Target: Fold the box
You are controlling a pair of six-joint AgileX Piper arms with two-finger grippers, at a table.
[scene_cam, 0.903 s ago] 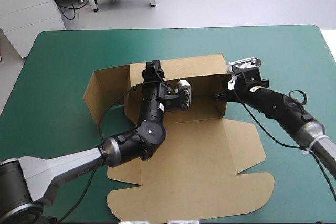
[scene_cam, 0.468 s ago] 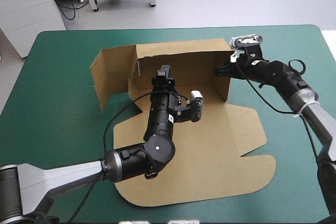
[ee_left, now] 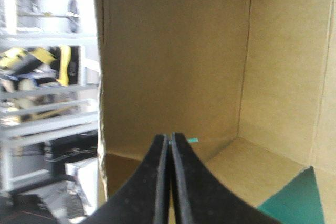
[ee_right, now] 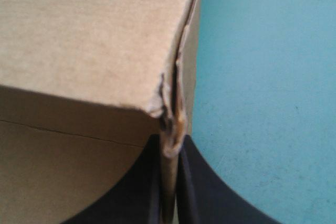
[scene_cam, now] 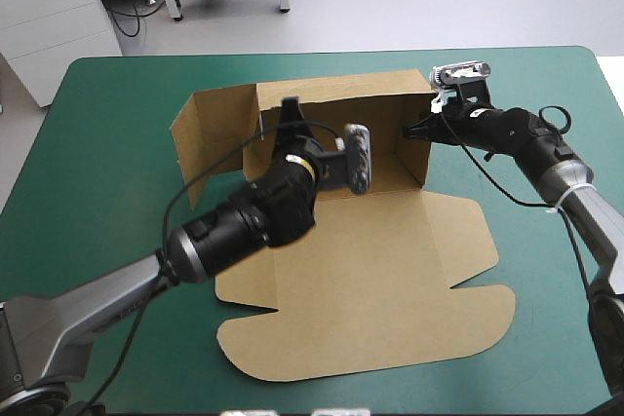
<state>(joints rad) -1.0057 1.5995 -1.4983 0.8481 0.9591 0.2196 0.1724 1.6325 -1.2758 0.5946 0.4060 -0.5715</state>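
Observation:
The brown box (scene_cam: 370,260) lies mid-table with its back wall (scene_cam: 341,104) and right side wall (scene_cam: 417,158) standing; a left flap (scene_cam: 210,138) angles outward. My left gripper (scene_cam: 290,107) is shut and empty, its tip close to the back wall's left end. In the left wrist view the left gripper (ee_left: 169,139) points at the inner wall (ee_left: 173,51), with no board between the fingers. My right gripper (scene_cam: 412,131) is shut on the top corner of the right wall. The right wrist view shows the right gripper (ee_right: 170,145) pinching that frayed board edge (ee_right: 176,103).
The box's lid panel (scene_cam: 370,338) lies flat toward the table's front edge. Bare teal-green cover (scene_cam: 107,143) lies left of the box and more of the cover (scene_cam: 546,270) right of it, under the right arm.
My left arm swung leftward and its gripper moved up to the back wall's left end. The right gripper kept its hold on the right wall, and the box shifted slightly.

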